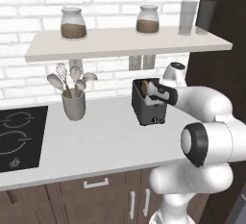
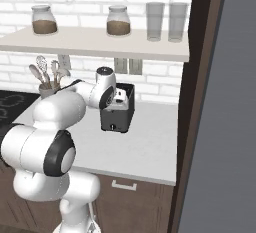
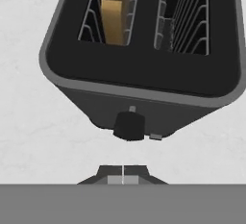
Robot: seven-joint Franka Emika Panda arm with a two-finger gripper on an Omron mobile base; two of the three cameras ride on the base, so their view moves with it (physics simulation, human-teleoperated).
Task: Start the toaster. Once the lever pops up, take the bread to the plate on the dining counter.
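Observation:
The black toaster (image 1: 149, 111) (image 2: 119, 120) stands on the white wall counter under the shelf. The bread (image 3: 114, 18) (image 1: 145, 87) sits low in one of its top slots; the other slot is empty. My gripper (image 3: 123, 174) is shut with nothing between its fingertips. It hovers just above the toaster's front end, a short way from the dark lever (image 3: 129, 125). In both base views my hand (image 1: 162, 93) (image 2: 116, 99) covers part of the toaster's top. The plate and the dining counter are out of view.
A grey utensil cup (image 1: 73, 105) (image 2: 47, 90) stands left of the toaster, and a black cooktop (image 1: 19, 136) lies further left. A shelf (image 1: 125, 43) with jars and glasses hangs above. A tall dark cabinet (image 2: 200, 102) rises just to the right.

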